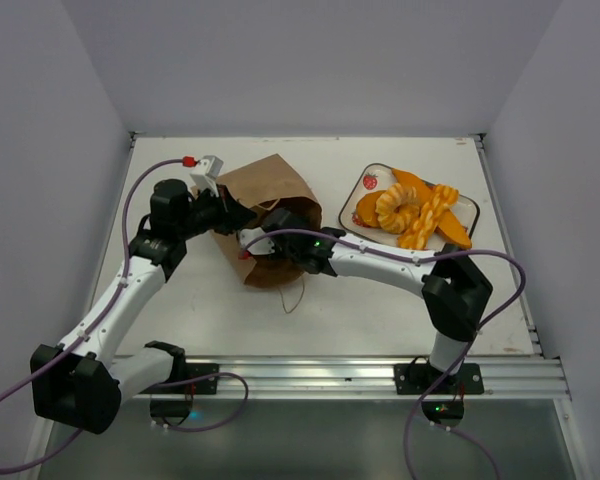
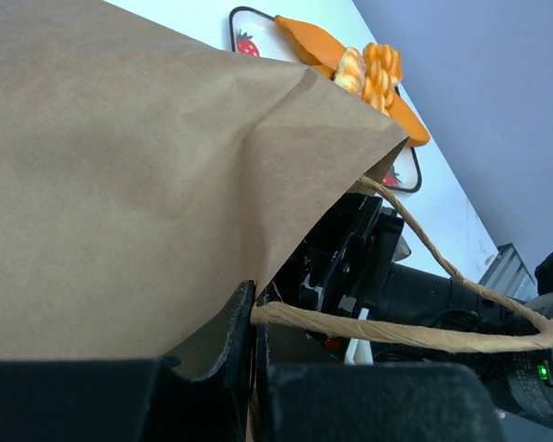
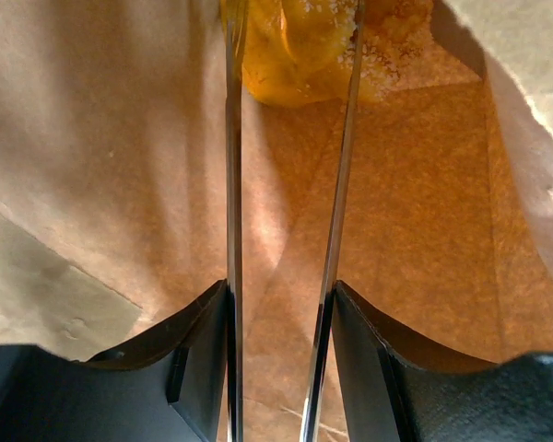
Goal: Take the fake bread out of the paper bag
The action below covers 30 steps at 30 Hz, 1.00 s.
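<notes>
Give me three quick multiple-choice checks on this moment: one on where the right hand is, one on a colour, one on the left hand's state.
1. Where is the right hand?
A) raised high above the bag
B) inside the paper bag
C) folded back at its base

2. What colour is the bread in the bag?
A) yellow-orange
B) green
C) white

3. The left hand is:
A) wide open above the bag
B) shut on the bag's edge
C) hanging open beside the bag

Answers:
1 B, its wrist view shows brown paper on every side.
2 A, a yellow-orange piece lies just ahead of the right hand.
3 B, its wrist view shows it pinched shut on the brown paper.
</notes>
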### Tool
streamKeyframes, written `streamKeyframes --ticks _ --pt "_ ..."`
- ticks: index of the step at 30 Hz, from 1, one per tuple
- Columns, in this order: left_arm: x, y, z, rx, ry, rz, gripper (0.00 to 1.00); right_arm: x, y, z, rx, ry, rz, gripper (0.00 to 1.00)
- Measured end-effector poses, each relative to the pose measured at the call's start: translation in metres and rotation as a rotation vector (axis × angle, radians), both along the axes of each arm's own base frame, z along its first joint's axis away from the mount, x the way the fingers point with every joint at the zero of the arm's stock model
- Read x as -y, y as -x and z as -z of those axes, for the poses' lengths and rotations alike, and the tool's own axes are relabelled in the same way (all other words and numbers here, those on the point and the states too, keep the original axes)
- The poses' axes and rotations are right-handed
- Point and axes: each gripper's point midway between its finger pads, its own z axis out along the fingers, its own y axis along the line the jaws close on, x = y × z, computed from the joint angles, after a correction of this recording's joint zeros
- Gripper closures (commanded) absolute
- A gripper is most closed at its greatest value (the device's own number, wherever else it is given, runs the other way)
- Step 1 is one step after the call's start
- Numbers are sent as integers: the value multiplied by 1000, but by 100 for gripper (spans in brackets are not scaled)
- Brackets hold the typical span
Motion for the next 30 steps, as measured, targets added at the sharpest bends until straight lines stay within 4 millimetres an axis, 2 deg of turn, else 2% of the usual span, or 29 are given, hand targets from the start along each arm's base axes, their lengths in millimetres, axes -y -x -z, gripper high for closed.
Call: streamKeyframes --ticks 4,5,6,10,13,17,21,30 --pt "-2 -1 2 -2 -11 -7 93 -3 -3 2 5 18 10 56" --pt "-2 -1 3 0 -16 -8 94 -4 -4 2 6 21 11 60" --pt "-3 -1 3 -1 -19 -11 94 -5 -5 2 7 24 13 72" --pt "-6 -2 5 3 -32 -20 93 -6 -7 3 18 30 30 94" --pt "-7 -2 4 11 -39 -24 93 -6 -6 3 12 29 34 100" --pt "-8 -3 4 20 -47 -24 94 -3 -1 0 -11 18 36 100" --pt "-6 -5 2 30 -46 -21 94 5 15 -11 -64 -18 20 100" --pt "-5 -18 23 -24 -67 -32 93 38 66 -60 -159 -161 -42 100"
